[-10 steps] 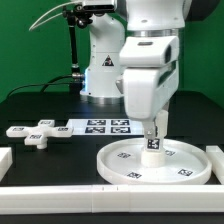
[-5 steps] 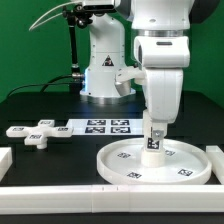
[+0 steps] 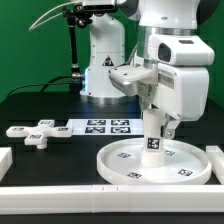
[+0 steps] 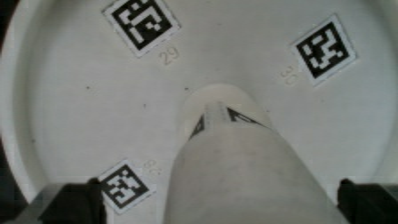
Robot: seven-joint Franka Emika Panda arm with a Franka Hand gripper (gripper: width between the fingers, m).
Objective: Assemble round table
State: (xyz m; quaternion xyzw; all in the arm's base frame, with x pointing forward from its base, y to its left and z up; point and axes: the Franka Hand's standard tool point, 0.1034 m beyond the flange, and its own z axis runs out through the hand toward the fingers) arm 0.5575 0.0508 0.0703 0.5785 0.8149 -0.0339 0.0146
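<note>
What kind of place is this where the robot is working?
Probably a test bench in a robot lab. A big white robot arm works over a black table, a marker board with printed tags lies on it, and a plain green wall is behind.

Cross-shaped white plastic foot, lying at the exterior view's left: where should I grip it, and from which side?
Come straight down and close across one narrow arm of the cross-shaped white plastic foot, near its centre. It lies flat and low on the black table, so a sideways approach has little to pinch; each arm looks slim enough for the jaws.
</note>
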